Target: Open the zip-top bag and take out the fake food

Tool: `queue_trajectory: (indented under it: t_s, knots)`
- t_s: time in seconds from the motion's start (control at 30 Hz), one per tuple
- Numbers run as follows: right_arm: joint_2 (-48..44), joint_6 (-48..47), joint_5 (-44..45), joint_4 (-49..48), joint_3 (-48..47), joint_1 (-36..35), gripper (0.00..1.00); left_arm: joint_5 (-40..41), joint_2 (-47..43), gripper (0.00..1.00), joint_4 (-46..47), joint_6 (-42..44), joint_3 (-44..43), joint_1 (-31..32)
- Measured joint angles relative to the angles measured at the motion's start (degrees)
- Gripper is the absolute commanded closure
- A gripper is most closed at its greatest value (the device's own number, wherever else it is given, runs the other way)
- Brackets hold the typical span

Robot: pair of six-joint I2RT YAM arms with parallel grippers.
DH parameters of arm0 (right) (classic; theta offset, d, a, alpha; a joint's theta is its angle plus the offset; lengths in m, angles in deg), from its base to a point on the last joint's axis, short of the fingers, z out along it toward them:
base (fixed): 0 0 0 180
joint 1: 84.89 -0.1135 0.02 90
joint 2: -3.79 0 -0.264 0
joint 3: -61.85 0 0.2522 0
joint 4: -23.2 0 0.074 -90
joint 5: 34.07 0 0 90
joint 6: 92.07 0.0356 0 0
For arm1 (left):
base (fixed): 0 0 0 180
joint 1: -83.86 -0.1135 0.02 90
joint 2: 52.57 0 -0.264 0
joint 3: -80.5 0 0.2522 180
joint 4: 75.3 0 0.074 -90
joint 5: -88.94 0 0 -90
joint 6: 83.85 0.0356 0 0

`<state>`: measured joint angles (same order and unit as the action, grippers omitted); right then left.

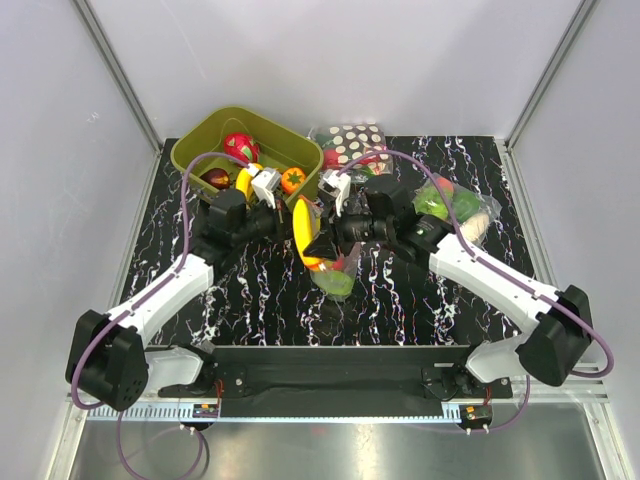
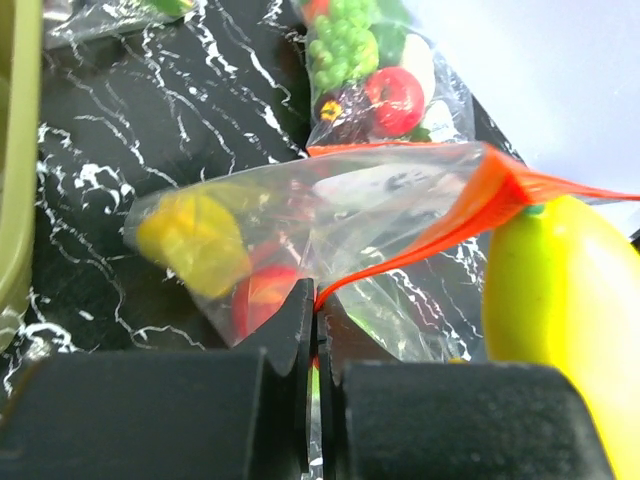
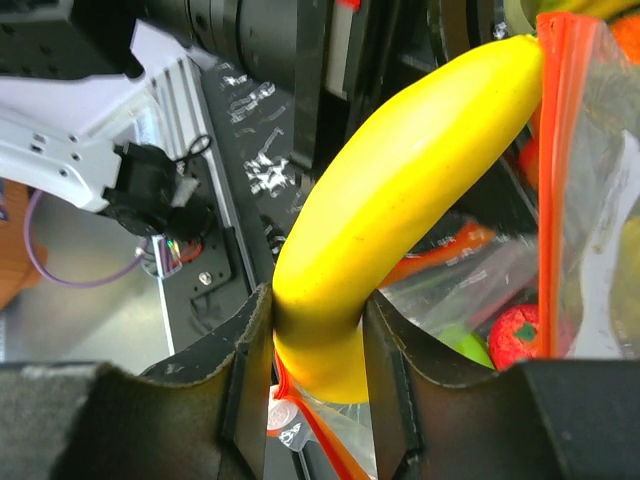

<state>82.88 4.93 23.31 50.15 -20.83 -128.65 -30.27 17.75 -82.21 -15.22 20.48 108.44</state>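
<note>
Clear crinkled bag, centre of the top view, holding fruit; its orange zip strip is pulled taut. Left gripper is pinched tight on the strip. Right gripper is clamped on the banana at the bag's mouth. Both arms reach inward, wrists meeting mid-table.

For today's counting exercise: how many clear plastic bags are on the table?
3. The zip-top bag in the middle, a polka-dot bag at the back beside the green bin, a vegetable bag on the right. More could be hidden.
</note>
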Motion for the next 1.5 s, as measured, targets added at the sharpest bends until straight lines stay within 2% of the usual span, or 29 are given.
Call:
queue_trajectory:
  t_s: [0.33, 0.63, 0.77, 0.93, 1.03, 1.2, 1.33, 1.5]
  knots:
    - [4.4, 3.0, -2.0, -5.1, -0.1, -0.1, 0.80, 1.4, 0.3, 1.00, 0.6, 1.5, 0.1, 2.5]
    - [9.9, -2.9, -4.7, 3.5, -7.1, 0.0, 0.77, 2.7, 0.2, 1.00, 0.4, 2.6, 2.8, 2.5]
    - [12.8, -5.1, -7.5, 9.3, -11.7, 0.4, 0.80, 2.2, 0.0, 1.00, 0.1, 3.3, 2.8, 2.5]
    - [12.5, -6.1, -7.5, 9.4, -11.7, 0.5, 0.83, 2.0, -0.1, 1.00, -0.3, 3.9, 2.8, 2.5]
    - [9.7, -6.2, -4.6, 6.8, -9.9, 0.4, 0.86, 2.5, -0.1, 1.00, -0.3, 3.8, 2.8, 3.2]
    - [-1.2, -4.4, 3.1, -7.6, -2.9, -0.5, 0.87, 2.6, 0.0, 1.00, -1.2, 3.8, 2.9, 5.5]
    - [-7.7, -2.7, 6.8, -15.5, -1.2, -0.7, 0.87, 2.7, 0.6, 1.00, -1.2, 3.8, 2.9, 5.9]
    - [-9.4, -2.1, 10.8, -18.4, -1.2, -0.7, 0.87, 4.5, 0.6, 1.00, -1.3, 3.6, 4.1, 5.9]
